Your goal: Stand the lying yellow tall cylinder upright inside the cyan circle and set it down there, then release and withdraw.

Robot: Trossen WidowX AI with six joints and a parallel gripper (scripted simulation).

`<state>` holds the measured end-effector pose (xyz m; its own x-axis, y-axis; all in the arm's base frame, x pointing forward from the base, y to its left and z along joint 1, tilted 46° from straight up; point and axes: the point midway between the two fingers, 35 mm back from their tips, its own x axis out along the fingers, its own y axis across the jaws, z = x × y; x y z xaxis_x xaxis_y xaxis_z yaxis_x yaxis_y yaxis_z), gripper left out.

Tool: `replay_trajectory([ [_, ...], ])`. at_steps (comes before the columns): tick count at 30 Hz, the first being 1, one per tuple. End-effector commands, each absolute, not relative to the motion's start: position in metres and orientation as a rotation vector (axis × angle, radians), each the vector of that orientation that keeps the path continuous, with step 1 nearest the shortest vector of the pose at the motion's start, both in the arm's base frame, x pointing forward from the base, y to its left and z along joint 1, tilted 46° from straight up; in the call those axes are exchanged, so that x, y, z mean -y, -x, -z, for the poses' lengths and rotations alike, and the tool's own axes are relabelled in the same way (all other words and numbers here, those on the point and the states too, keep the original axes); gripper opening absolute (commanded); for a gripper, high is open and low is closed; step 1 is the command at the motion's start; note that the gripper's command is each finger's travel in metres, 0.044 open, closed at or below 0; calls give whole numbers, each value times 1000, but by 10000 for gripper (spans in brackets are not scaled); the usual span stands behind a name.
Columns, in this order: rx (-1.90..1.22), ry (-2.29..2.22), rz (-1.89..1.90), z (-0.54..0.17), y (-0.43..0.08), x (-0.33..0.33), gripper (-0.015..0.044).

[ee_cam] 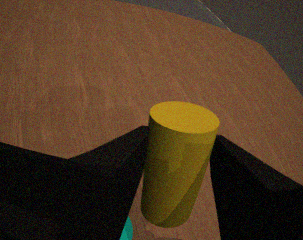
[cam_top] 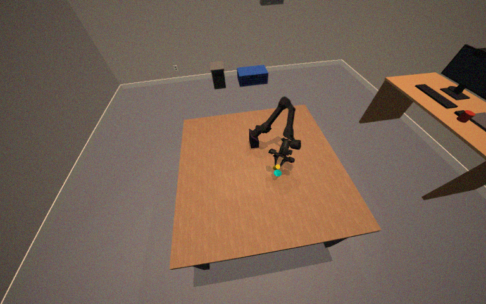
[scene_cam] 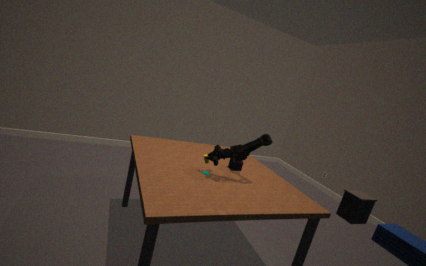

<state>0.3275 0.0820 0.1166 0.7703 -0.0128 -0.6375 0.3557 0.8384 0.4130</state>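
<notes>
My fingers pinch the yellow cylinder (ee_cam: 178, 162) by its sides, holding it roughly upright, slightly tilted, lifted off the wooden counter (cam_top: 238, 211). Cyan circle (ee_cam: 125, 239) lies on the counter below and a little to one side, half hidden behind one finger. In the exterior view the cylinder (scene_cam: 206, 158) hangs above the circle (scene_cam: 205, 172), not touching

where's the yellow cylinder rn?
The yellow cylinder is held between the end effector fingers, roughly upright and off the table. In the exterior view it hangs above the cyan circle, not yet set down.
</notes>
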Motion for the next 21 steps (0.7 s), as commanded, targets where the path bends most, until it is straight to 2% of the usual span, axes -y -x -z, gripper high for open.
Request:
replay_trajectory([
  [1,-631,-566,217,-122,-326,-81,105],
  [21,-490,-643,240,-131,-319,-80,105],
])
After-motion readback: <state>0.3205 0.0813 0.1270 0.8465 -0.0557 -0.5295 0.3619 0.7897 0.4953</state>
